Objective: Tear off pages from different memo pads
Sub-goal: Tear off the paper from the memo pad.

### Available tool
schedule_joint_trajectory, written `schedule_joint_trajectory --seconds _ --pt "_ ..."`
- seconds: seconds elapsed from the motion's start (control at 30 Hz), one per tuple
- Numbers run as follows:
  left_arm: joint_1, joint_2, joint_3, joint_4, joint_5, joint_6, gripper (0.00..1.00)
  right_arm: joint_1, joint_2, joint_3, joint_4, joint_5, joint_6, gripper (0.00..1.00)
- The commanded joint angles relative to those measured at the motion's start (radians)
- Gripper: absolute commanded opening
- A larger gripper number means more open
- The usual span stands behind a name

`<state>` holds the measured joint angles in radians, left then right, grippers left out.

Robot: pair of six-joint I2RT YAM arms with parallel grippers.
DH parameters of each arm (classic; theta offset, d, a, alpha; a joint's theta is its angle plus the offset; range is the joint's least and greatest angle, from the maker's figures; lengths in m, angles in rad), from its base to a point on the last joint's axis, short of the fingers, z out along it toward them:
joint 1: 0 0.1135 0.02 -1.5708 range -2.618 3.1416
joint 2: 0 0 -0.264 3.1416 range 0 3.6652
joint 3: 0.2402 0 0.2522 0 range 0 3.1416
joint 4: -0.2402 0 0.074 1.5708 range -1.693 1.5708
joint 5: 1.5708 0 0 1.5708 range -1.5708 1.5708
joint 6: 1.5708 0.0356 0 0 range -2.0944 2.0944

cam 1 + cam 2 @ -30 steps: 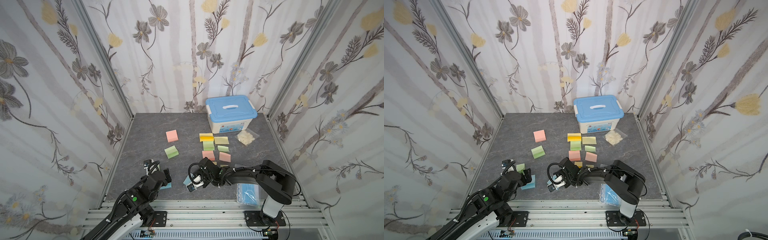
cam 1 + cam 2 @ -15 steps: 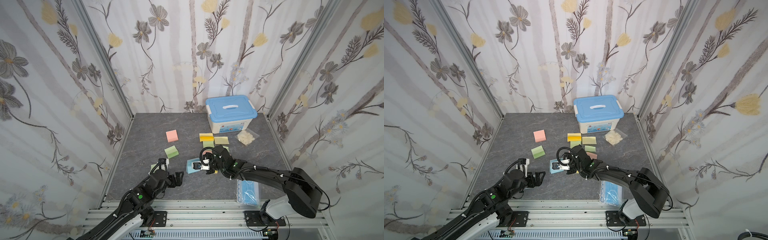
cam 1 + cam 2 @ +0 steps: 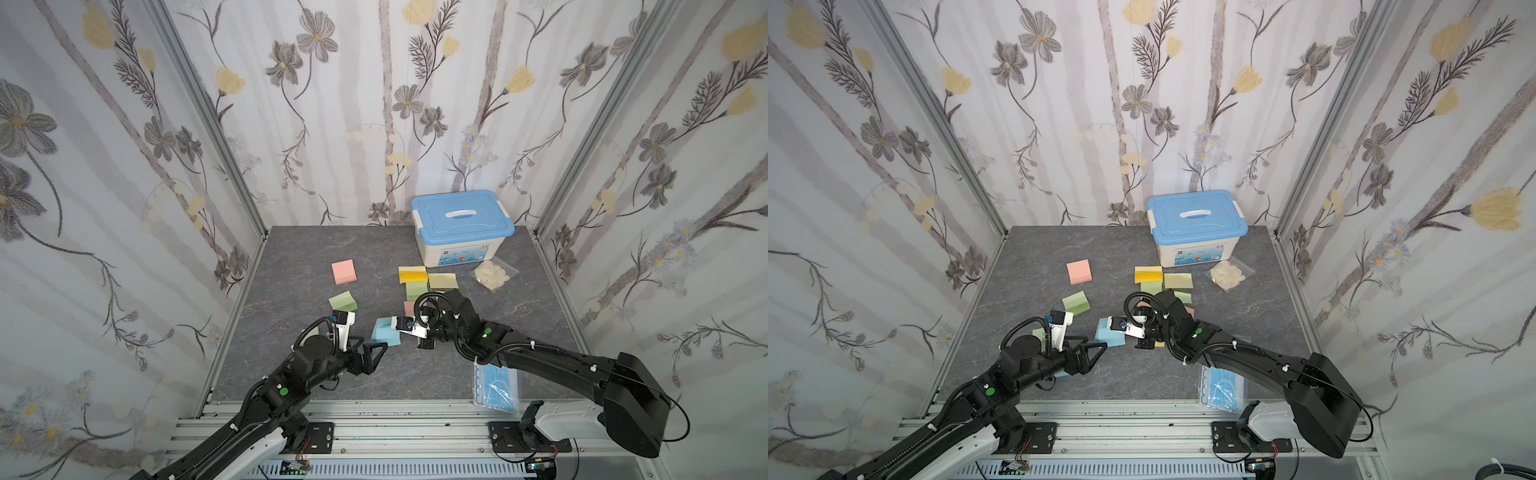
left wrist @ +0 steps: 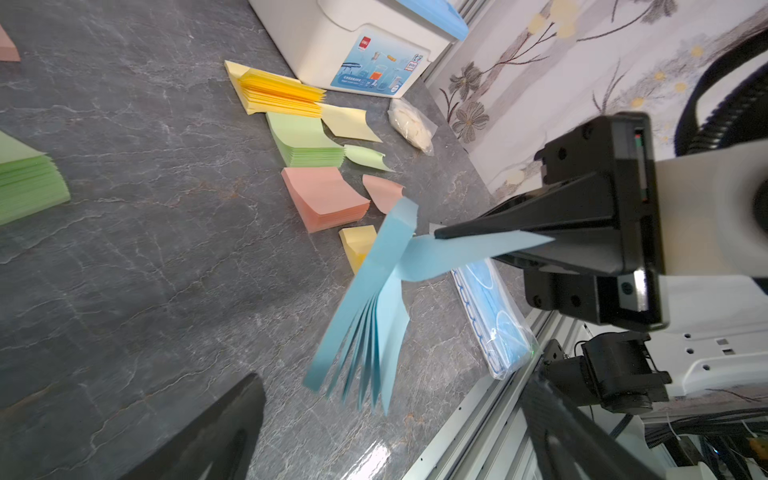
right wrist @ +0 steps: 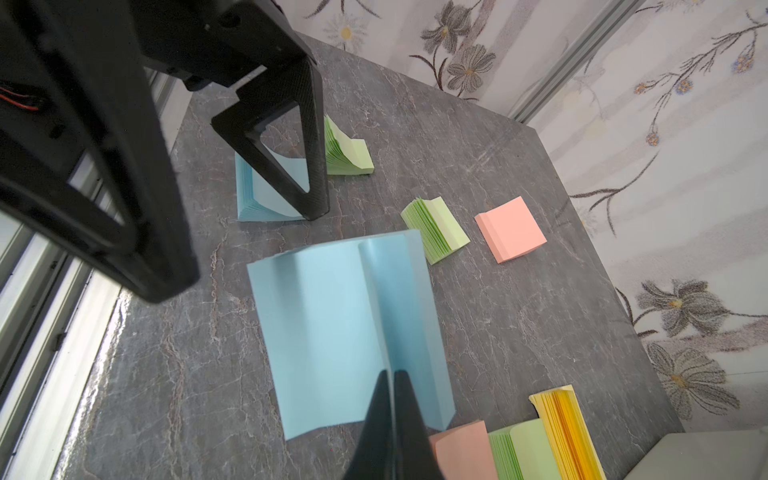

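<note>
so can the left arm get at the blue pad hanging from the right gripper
Probably yes: the left gripper is open and close beside the blue pad, with nothing between them; the right gripper pinches only one outer page.

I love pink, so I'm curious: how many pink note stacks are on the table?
2. The lone pink stack lies apart at the left; the second pink stack sits beside a green stack, near the right arm. Others may be hidden.

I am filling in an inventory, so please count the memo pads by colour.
blue memo pad: 2, one hanging from the right gripper
green memo pad: 3
pink memo pad: 2
yellow memo pad: 2
Total: 9
</note>
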<state>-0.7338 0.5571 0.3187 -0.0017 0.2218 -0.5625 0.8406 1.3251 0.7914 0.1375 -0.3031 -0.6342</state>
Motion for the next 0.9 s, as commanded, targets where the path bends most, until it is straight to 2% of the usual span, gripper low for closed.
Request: schedule_joint_trajectory --seconds 0.0,0.3,0.43,0.47,0.53,0.6,0.67,0.77,0.87 --pt "-0.003 0.005 -0.006 0.108 0.027 -0.02 1.0 0.005 -0.018 -0.005 0.014 -0.059 0.06 0.0" --pt "-0.021 0.062 -0.008 0.153 0.016 -0.032 0.99 0.006 -0.028 0.001 0.014 -0.097 0.175 0.0" --pt "-0.03 0.069 -0.007 0.159 0.004 -0.034 0.92 0.007 -0.029 0.0 0.007 -0.119 0.187 0.0" --pt "-0.032 0.069 -0.005 0.157 0.001 -0.033 0.86 0.007 -0.031 0.001 0.005 -0.119 0.189 0.0" --pt "-0.034 0.072 -0.002 0.141 -0.013 -0.03 0.57 0.006 -0.033 0.001 -0.001 -0.119 0.194 0.0" --pt "-0.034 0.08 0.01 0.104 -0.033 -0.026 0.39 0.007 -0.036 0.003 -0.005 -0.117 0.198 0.0" --pt "-0.036 0.091 0.023 0.068 -0.044 -0.019 0.31 0.006 -0.039 0.003 -0.011 -0.112 0.2 0.0" --pt "-0.036 0.098 0.029 0.037 -0.052 -0.018 0.12 0.005 -0.044 0.005 -0.023 -0.099 0.2 0.0" --pt "-0.036 0.087 0.033 -0.003 -0.096 -0.023 0.05 0.003 -0.049 0.005 -0.037 -0.082 0.197 0.0"
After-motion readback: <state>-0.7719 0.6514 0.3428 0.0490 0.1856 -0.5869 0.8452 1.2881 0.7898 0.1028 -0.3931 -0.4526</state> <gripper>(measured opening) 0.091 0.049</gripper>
